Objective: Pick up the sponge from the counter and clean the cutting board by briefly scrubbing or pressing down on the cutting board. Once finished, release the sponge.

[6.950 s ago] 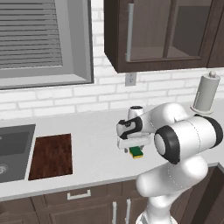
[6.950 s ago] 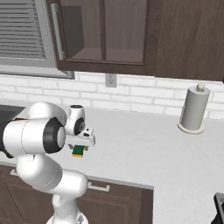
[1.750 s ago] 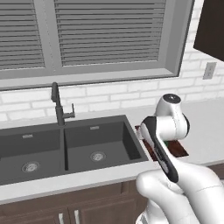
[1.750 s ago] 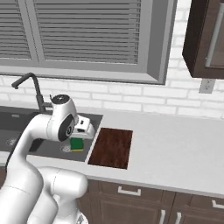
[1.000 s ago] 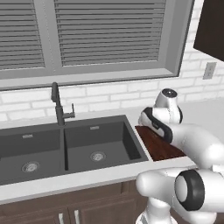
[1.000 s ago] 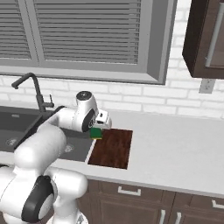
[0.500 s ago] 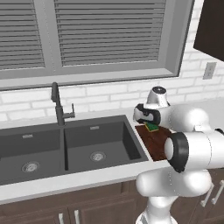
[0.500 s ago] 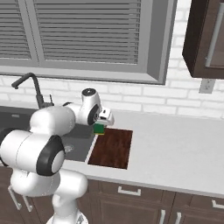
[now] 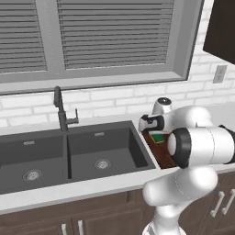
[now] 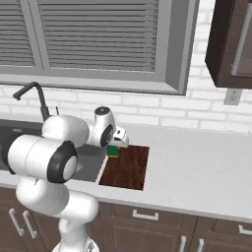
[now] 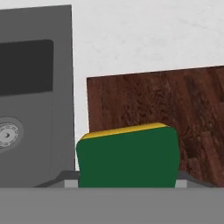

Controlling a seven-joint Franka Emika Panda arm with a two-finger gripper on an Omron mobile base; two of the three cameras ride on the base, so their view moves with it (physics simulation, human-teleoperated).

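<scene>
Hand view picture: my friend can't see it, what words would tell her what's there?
A green-and-yellow sponge sits close up, held in the tool, over the far-left corner of a dark reddish-brown cutting board. Pale counter lies beyond, and a dark grey sink is at the left.

wall: white brick (image 9: 114, 98) | window: grey blinds (image 9: 110, 34) | cabinets: dark brown (image 10: 231, 39)

Layout at the sink end of the counter (image 10: 197, 162)

You have the cutting board (image 10: 127, 168) just right of the sink (image 9: 73, 156); the sponge (image 10: 112, 150) sits over the board's back-left corner, faucet (image 9: 61, 110) behind the sink.
</scene>
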